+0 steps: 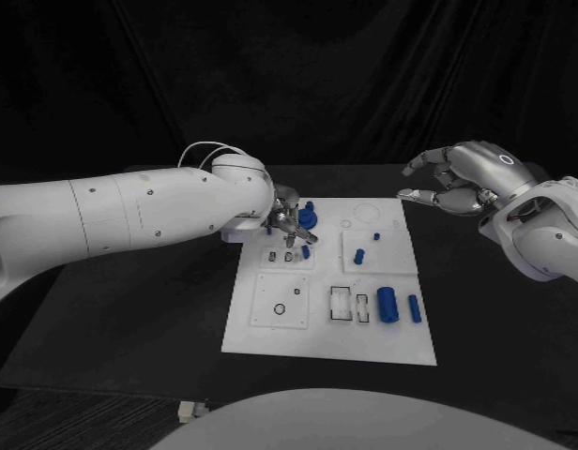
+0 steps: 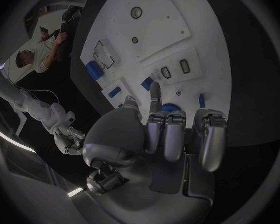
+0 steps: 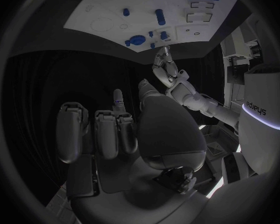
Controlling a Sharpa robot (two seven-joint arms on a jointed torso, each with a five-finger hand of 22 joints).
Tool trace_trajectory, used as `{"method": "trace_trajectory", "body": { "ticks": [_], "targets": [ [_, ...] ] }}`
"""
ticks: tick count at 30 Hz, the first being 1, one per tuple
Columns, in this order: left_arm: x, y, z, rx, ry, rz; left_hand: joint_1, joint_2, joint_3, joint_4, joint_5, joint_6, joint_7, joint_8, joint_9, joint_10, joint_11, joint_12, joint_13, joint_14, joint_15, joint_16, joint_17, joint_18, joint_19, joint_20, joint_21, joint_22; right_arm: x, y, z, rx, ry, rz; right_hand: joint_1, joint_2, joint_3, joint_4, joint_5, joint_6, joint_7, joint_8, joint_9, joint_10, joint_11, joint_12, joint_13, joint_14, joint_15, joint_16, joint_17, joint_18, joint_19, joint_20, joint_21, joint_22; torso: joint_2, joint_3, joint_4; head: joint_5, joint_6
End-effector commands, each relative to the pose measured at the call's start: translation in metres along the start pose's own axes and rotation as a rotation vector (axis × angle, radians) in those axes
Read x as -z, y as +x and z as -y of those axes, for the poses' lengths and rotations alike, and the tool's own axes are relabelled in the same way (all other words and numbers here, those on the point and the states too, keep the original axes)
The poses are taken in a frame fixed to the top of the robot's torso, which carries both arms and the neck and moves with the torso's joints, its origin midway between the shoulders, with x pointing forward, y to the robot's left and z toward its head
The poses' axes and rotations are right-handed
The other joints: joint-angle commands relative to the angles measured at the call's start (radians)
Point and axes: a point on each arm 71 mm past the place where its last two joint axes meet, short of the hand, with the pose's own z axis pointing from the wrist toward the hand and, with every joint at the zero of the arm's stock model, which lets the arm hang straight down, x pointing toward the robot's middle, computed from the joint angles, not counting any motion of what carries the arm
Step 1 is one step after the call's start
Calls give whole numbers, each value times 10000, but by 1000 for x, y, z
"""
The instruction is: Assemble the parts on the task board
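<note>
The white task board [image 1: 329, 328] lies in the middle of the black table. Blue parts sit on it: a round one [image 1: 308, 217] at the far left corner, a small peg [image 1: 306, 251] beside two slots, two pegs [image 1: 358, 254] mid-board, and a thick cylinder [image 1: 387, 304] with a thinner one [image 1: 414, 307] near the right edge. My left hand [image 1: 286, 225] hovers low over the far left corner, one finger [image 2: 155, 92] stretched toward the small peg [image 2: 146, 83], the round part [image 2: 172, 107] just past its curled fingers; nothing shows in its grasp. My right hand [image 1: 463, 183] hangs raised beyond the far right corner, holding nothing.
The board [image 2: 159, 30] carries inset plates with slots [image 1: 344, 307] and ring holes [image 1: 280, 307]. Black tabletop [image 1: 127, 328] runs wide on both sides of the board. In the right wrist view the board [image 3: 102, 10] and my left hand [image 3: 168, 69] lie ahead.
</note>
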Motion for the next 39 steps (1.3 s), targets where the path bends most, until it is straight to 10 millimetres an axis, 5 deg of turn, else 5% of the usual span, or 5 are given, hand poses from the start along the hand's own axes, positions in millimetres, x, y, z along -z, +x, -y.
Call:
{"method": "trace_trajectory", "body": {
  "ticks": [1,16,39],
  "targets": [
    [-1,-1,1,-186,-96,-228,92,-41,74,9,53,73,-4,-53,-19,1060,-12,25,2626,1039,-37,25,2631,-60,1069,-44,29,2632,0,2,2,-1,240,-151,19,81,14,-62,55,66,29,44,-14,1028,57,25,2633,893,63,-45,1947,124,284,64,-61,2051,-13,-4,0,46,-2],
    [-10,-5,11,-265,29,-232,236,-20,308,-149,217,137,27,-437,-82,1060,17,25,2626,1039,-10,25,2631,-60,1069,-19,29,2632,-1,3,1,-9,208,-228,15,89,10,-61,69,67,30,44,-17,1028,62,25,2633,885,65,-68,1914,137,260,65,-119,2032,-35,-8,2,48,-2],
    [-22,-5,17,-431,-135,-538,270,4,408,-202,256,208,28,-561,-92,1060,22,25,2626,1039,-3,25,2631,-60,1069,-11,29,2632,0,6,1,-33,232,-334,15,94,4,-63,80,69,30,45,-20,1028,69,25,2633,881,69,-80,1898,150,238,68,-173,2015,-54,-15,8,-64,-2]
  ]
}}
